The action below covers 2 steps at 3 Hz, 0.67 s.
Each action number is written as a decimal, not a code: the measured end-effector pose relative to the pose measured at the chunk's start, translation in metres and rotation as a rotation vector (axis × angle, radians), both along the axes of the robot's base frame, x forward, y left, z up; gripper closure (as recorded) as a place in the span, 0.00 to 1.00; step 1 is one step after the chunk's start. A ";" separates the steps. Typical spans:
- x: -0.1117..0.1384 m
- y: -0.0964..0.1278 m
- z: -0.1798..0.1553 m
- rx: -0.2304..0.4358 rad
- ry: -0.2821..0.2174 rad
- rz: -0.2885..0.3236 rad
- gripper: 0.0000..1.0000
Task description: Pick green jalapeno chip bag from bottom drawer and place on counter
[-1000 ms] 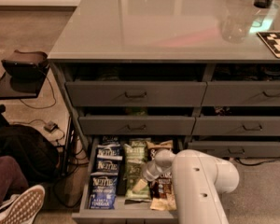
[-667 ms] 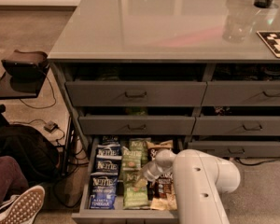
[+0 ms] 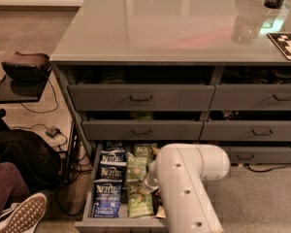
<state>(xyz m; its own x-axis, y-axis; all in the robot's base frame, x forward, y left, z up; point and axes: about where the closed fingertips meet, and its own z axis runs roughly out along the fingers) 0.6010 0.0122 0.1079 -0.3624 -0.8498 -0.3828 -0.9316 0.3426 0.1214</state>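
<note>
**Camera view: gripper [image 3: 146,184] low in the open bottom drawer [image 3: 119,224]**

It dips into the middle row, just over a green jalapeno chip bag [image 3: 139,203]. I cannot tell whether it has closed on the bag, because the white arm [image 3: 186,188] covers it. The bag lies flat in the drawer, not yet lifted. Dark blue bags [image 3: 106,198] crowd the side away from the arm. The higher drawers [image 3: 140,97] sit above the back of the bottom one, so a lift probably has to come outward before rising to the counter [image 3: 174,23], where a clear cup [image 3: 245,25] stands.

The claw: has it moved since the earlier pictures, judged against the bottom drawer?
Yes. The claw has shifted left in the bottom drawer, now over the green jalapeno chip bags.
</note>
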 end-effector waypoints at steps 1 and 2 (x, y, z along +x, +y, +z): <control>-0.001 0.000 -0.001 -0.016 -0.005 -0.013 1.00; -0.005 -0.001 0.002 0.010 0.000 0.002 0.81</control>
<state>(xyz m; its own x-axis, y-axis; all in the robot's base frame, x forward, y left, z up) 0.5959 0.0112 0.1102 -0.3610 -0.8468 -0.3907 -0.9322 0.3398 0.1249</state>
